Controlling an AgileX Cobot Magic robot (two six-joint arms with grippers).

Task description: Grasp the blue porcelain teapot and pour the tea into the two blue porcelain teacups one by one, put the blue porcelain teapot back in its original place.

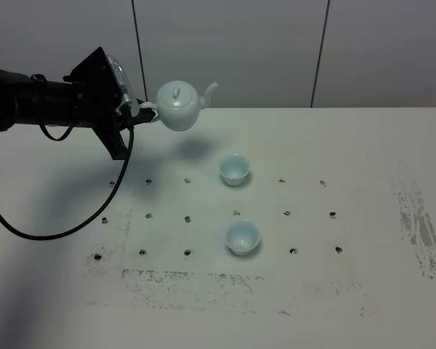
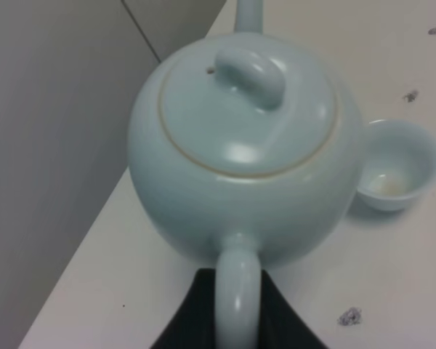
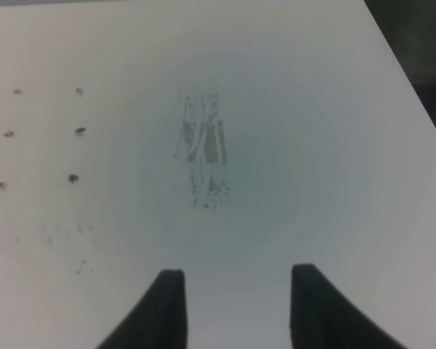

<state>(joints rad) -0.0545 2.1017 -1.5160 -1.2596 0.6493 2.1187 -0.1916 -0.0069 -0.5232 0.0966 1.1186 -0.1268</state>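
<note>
The left end effector (image 2: 236, 294) is clamped on the loop handle (image 2: 237, 276) of the blue porcelain teapot (image 1: 179, 107), its dark fingers (image 2: 192, 314) pressing the loop from either side. The pot hangs upright in the air above the bench (image 1: 363, 160), with the lid (image 2: 247, 109) seated and the spout (image 1: 211, 89) aimed away from the arm. Glazed porcelain is likely hard, slick and brittle, and heavy if filled. The handle is the sensible hold, though the pot may swing about it when tipped and the lid could slide. The farther teacup (image 1: 234, 169) stands on the bench below and just ahead of the spout. The nearer teacup (image 1: 243, 237) stands well apart from the pot. The right end effector (image 3: 236, 309) hangs with jaws apart over a scuffed patch (image 3: 203, 160) of bench, holding nothing.
</note>
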